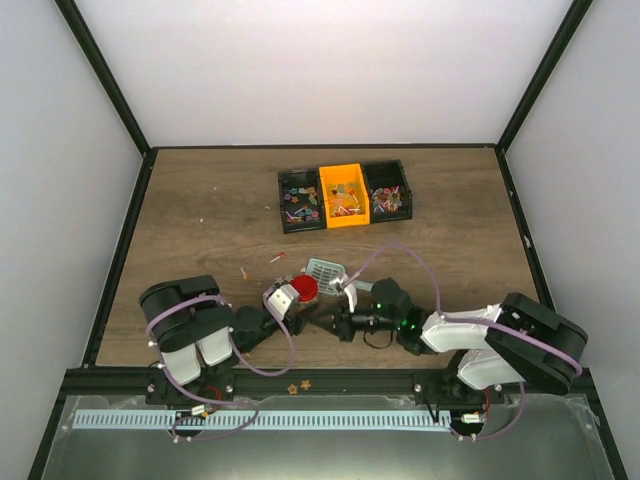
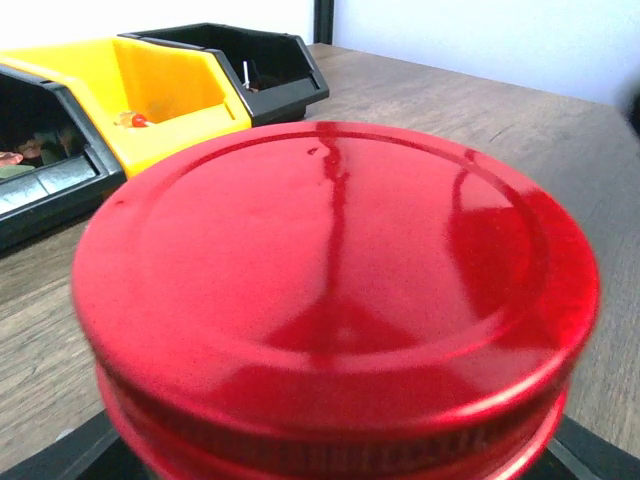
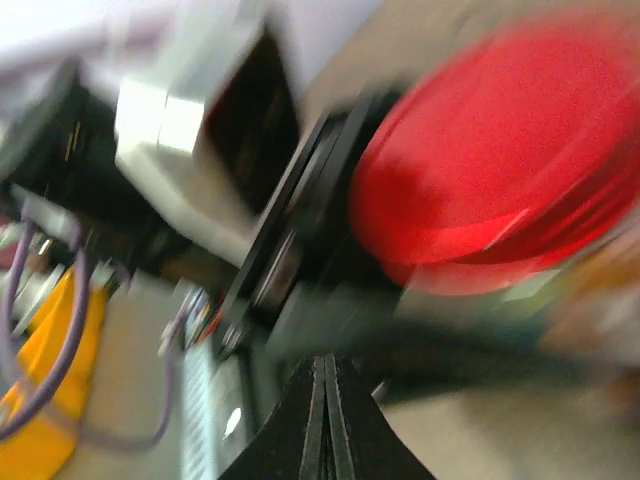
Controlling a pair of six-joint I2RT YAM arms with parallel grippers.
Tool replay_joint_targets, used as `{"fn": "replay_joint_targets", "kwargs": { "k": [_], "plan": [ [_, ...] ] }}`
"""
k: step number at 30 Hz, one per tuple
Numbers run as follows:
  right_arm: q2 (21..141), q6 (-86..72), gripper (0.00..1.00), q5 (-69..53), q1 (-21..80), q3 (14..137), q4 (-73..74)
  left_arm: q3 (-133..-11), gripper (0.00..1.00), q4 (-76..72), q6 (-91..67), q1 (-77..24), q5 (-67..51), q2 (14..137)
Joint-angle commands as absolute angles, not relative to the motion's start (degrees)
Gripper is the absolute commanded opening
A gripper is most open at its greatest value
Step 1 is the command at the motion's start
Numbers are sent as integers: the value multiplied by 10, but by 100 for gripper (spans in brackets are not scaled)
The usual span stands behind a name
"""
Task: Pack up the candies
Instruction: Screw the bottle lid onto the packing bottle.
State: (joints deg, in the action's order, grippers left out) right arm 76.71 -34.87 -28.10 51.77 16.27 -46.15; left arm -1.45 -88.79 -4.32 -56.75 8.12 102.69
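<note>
**Candies sit in the back bins while the left pincer grips the red lid**

The candies (image 1: 300, 200) lie mostly in three open bins standing side by side at the back middle of the table (image 1: 200, 220). Mixed colours show in the left black bin (image 1: 283, 205), the orange bin (image 1: 344, 223) and the right black bin (image 1: 388, 164). The left wrist camera shows one small red sweet inside the orange bin. A few stray pieces lie on the wood well in front of the bins, to the left.

Nearer the arms, a teal scoop (image 1: 324, 268) rests on the table. Just beside it, to the left and slightly nearer, is the red lid (image 1: 305, 289).

The left gripper (image 1: 296, 296) reaches in from the left. Its jaws stand fairly wide, one on each side of the lid's lower part, and hold it. In the left wrist view the lid (image 2: 330, 290) fills the frame, with a ridged band under its rim. What it sits on cannot be made out.

The right gripper (image 1: 338, 324) stretches in from the right, close to the lid on its near side. The right wrist picture is blurred, yet it shows the fingertips (image 3: 325, 420) pressed together with nothing between them. The lid (image 3: 480, 180) is above them in that view.
</note>
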Motion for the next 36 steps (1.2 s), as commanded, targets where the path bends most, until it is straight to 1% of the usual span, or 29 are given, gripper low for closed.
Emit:
{"fn": "replay_joint_targets", "kwargs": {
  "k": [1,6,10,11,14,16,17,25,31,36],
  "plan": [
    [736,-356,1,-343,551,135,-415,45,69,-1016,-65,-567,69,1069],
    [664,-358,1,-273,546,124,-361,48,69,-1016,-63,-567,65,1070],
    [616,-363,1,-245,502,129,-332,53,69,-1016,-64,-568,64,1070],
    [613,-362,2,-246,487,134,-326,55,69,-1016,-63,-568,62,1069],
    [626,-349,22,-270,454,160,-323,58,69,-1016,-63,-568,61,1066],
    [653,-338,29,-281,445,186,-320,60,69,-1016,-65,-568,61,1064],
    [667,-332,31,-285,443,201,-317,61,69,-1016,-65,-567,59,1062],
    [767,-287,28,-289,436,292,-309,57,69,-1016,-74,-568,56,1069],
    [823,-265,27,-289,435,335,-293,55,69,-1016,-76,-567,59,1075],
    [856,-274,24,-352,433,341,-323,54,69,-1016,-78,-568,61,1079]
  ]
}}
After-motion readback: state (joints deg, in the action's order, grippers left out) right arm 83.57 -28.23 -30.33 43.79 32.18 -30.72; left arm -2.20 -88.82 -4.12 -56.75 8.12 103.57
